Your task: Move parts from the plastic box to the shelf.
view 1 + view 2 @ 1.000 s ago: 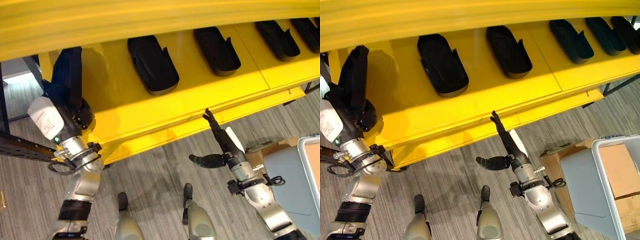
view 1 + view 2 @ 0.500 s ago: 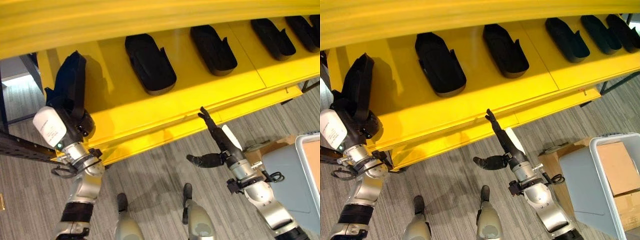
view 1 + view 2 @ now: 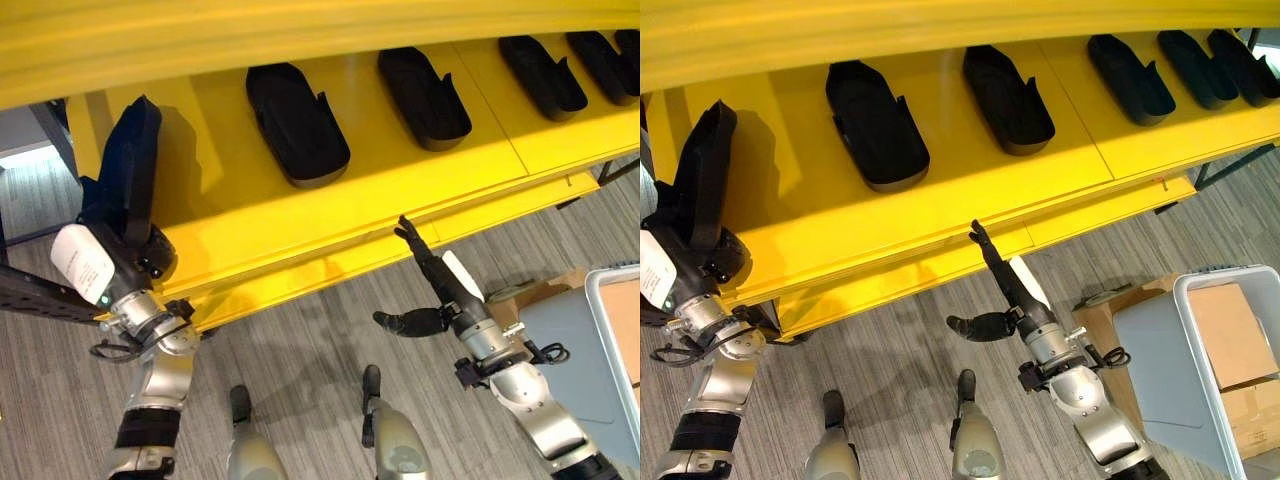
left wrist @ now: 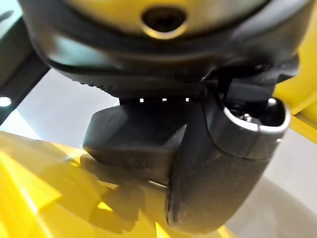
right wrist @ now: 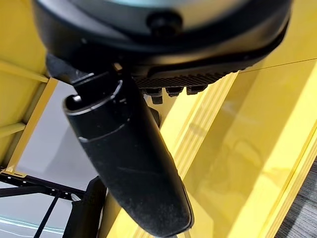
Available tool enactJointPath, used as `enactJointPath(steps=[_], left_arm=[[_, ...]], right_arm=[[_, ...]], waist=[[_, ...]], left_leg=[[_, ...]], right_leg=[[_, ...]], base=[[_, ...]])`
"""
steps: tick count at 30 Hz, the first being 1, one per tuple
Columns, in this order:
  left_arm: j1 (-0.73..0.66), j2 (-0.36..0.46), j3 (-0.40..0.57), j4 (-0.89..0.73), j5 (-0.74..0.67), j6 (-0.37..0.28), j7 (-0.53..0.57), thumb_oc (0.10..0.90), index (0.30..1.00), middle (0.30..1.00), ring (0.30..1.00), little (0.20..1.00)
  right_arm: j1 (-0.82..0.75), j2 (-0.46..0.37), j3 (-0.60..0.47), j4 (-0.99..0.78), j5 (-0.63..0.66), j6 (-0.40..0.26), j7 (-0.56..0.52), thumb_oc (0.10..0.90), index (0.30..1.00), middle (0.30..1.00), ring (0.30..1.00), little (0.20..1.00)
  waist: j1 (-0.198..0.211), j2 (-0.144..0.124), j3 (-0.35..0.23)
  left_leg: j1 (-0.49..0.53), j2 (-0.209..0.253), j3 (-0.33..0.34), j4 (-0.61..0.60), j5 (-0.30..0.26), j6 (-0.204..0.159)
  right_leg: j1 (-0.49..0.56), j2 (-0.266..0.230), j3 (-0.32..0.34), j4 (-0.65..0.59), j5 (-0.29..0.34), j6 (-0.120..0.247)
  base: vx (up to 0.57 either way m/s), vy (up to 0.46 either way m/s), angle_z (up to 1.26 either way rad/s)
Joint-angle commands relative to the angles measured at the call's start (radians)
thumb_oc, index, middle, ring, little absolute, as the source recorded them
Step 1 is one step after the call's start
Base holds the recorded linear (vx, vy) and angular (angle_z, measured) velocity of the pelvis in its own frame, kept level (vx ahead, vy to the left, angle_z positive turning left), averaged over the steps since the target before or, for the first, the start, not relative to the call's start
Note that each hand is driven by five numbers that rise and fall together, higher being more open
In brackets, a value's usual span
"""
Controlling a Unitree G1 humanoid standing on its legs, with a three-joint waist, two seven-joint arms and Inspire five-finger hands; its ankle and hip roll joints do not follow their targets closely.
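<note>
L hand (image 3: pixel 125 262) fingers hidden behind the black part (image 3: pixel 133 165) it carries; can't tell the grip. Part stands on end over the yellow shelf (image 3: pixel 400 175), L end. R hand (image 3: pixel 432 278) holds nothing, fingers straight, tips at the shelf's front lip, thumb stuck out sideways. Vs 0.5 s ago: part leans more upright, L hand a bit lower; R hand about same. Five more parts lie in a row on shelf. Grey plank floor (image 3: pixel 300 350); grey plastic box (image 3: pixel 1200 370) w/ cardboard, cut off at R edge.

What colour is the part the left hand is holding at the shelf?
Black, like the others; the part in the left hand shows best in the left eye view.
</note>
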Motion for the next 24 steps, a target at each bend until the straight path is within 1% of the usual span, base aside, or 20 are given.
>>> enactJointPath(steps=[1,11,18,24], left_arm=[[-0.081,0.069,0.035,-0.013,0.024,-0.032,0.076,0.400,0.300,0.300,0.300,0.300],[-0.145,0.085,0.025,-0.016,0.027,-0.024,0.121,0.400,0.300,0.300,0.300,0.300],[-0.186,0.098,0.028,-0.005,0.026,-0.020,0.151,0.400,0.300,0.300,0.300,0.300],[-0.195,0.103,0.032,-0.005,0.025,-0.014,0.153,0.400,0.300,0.300,0.300,0.300]], right_arm=[[-0.068,-0.015,-0.017,-0.157,0.038,-0.096,-0.031,0.900,1.000,1.000,1.000,1.000],[-0.064,-0.019,-0.014,-0.161,0.048,-0.111,-0.045,0.900,1.000,1.000,1.000,1.000],[-0.061,-0.025,-0.008,-0.160,0.052,-0.120,-0.049,0.900,1.000,1.000,1.000,1.000],[-0.062,-0.030,-0.003,-0.158,0.051,-0.122,-0.051,0.900,1.000,1.000,1.000,1.000]], waist=[[0.011,-0.046,-0.048],[0.000,-0.067,-0.059],[-0.009,-0.070,-0.066],[-0.011,-0.069,-0.064]], left_leg=[[0.039,0.048,0.026,0.022,-0.053,0.013],[0.019,0.056,0.029,0.030,-0.052,0.010],[0.013,0.055,0.034,0.037,-0.056,0.010],[0.010,0.055,0.033,0.044,-0.058,0.010]], right_leg=[[-0.113,-0.038,0.004,0.215,-0.107,-0.001],[-0.136,-0.027,0.014,0.216,-0.104,-0.003],[-0.147,-0.022,0.024,0.221,-0.106,-0.004],[-0.150,-0.020,0.026,0.224,-0.107,-0.005]], base=[[0.00,0.000,0.00],[0.00,0.001,0.00],[0.01,0.004,-0.02],[0.01,0.001,-0.02]])
